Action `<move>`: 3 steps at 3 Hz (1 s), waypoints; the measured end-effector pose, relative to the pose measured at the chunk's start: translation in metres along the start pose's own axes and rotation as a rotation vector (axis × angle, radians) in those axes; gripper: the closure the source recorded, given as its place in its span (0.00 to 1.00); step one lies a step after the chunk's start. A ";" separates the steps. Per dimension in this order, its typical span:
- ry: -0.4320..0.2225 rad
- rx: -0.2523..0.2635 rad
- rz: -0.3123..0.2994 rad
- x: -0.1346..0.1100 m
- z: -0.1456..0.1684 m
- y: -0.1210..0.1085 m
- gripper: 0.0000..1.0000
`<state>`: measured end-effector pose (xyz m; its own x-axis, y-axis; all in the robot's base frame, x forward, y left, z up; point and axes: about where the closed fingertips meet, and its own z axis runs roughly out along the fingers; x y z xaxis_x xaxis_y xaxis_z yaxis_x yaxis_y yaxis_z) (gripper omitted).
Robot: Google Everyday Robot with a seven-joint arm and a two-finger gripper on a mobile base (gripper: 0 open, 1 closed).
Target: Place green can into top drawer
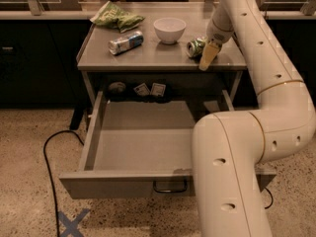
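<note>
The green can [196, 47] lies sideways just beside the hand [208, 56], toward the bowl [169, 29]; I cannot tell how far the hand is open.

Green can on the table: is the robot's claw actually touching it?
Cannot tell. In the camera view the gripper sits right beside the green can on the tabletop, overlapping its edge, so neither contact nor a gap shows plainly.

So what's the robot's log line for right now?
gripper: beside green can, over tabletop | green can: on tabletop, near bowl | top drawer: open | can not yet in drawer
</note>
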<state>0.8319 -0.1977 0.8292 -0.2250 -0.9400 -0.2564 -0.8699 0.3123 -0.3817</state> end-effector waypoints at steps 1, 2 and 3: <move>0.000 0.000 0.000 0.000 0.000 0.000 0.42; 0.000 0.000 0.000 0.000 0.000 0.000 0.65; -0.003 0.007 0.002 -0.001 -0.003 -0.001 0.88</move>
<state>0.8321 -0.1973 0.8324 -0.2252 -0.9389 -0.2601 -0.8663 0.3151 -0.3875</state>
